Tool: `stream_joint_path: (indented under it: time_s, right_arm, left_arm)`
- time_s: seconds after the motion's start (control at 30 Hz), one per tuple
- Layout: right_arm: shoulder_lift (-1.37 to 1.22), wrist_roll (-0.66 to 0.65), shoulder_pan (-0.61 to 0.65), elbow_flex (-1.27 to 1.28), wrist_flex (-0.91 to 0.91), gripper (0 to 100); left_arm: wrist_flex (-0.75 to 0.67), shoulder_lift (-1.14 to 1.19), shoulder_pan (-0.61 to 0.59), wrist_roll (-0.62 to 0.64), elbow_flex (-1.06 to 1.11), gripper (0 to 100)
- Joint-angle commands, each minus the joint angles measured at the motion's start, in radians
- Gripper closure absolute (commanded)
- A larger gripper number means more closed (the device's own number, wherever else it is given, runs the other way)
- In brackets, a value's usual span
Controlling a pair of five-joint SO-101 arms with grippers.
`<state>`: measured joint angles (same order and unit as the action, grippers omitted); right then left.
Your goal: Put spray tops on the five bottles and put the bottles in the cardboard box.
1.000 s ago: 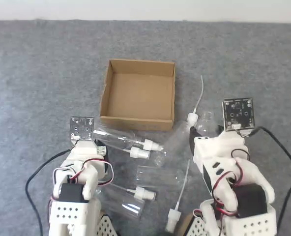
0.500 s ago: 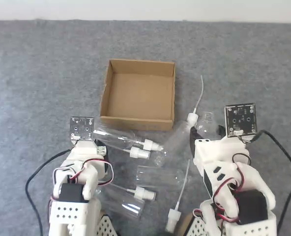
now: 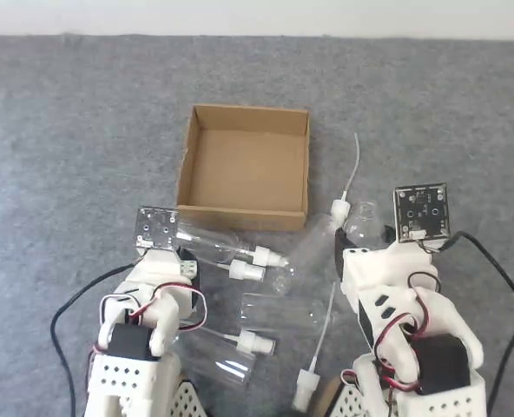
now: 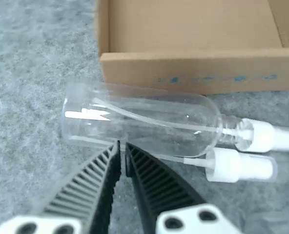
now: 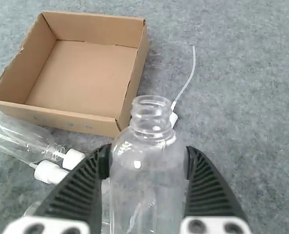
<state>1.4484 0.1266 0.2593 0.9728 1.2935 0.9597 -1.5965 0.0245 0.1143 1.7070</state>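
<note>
Nearest the arms, a loose spray top [image 3: 304, 387] is lying on the counter [image 3: 83, 130] while the right claw [image 5: 147, 155] is gripping a clear, open-necked bottle [image 5: 152, 114] upright, so capping is looking only partly done. The left claw [image 4: 122, 148], pinched almost closed on nothing, is hovering just beside a capped bottle [image 4: 139, 122] lying in front of the cardboard box [image 3: 240, 217], which is sitting farther back with no bottles in it.

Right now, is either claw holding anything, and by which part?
The right claw grips an uncapped bottle by its body; the left claw holds nothing.
</note>
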Motion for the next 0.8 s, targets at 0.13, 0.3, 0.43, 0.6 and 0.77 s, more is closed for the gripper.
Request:
stream_joint_path:
  time_s: [0.13,0.3,0.43,0.6,0.77]
  right_arm:
    - [-0.002,0.006,-0.002,0.051,-0.097,92.9]
    - [-0.002,0.006,-0.004,0.095,-0.143,92.9]
    - [-0.002,0.006,-0.004,0.1,-0.145,92.9]
    - [-0.002,0.009,-0.05,0.101,-0.157,92.9]
    - [-0.002,0.009,-0.061,0.101,-0.157,92.9]
  left_arm:
    - [-0.002,-0.012,0.028,-0.003,-0.016,99]
    - [-0.002,-0.012,0.028,-0.002,-0.016,99]
    - [-0.002,-0.012,0.028,-0.003,-0.024,99]
    - [0.005,-0.012,0.023,-0.003,-0.091,99]
    - [0.005,-0.012,0.023,0.002,-0.13,99]
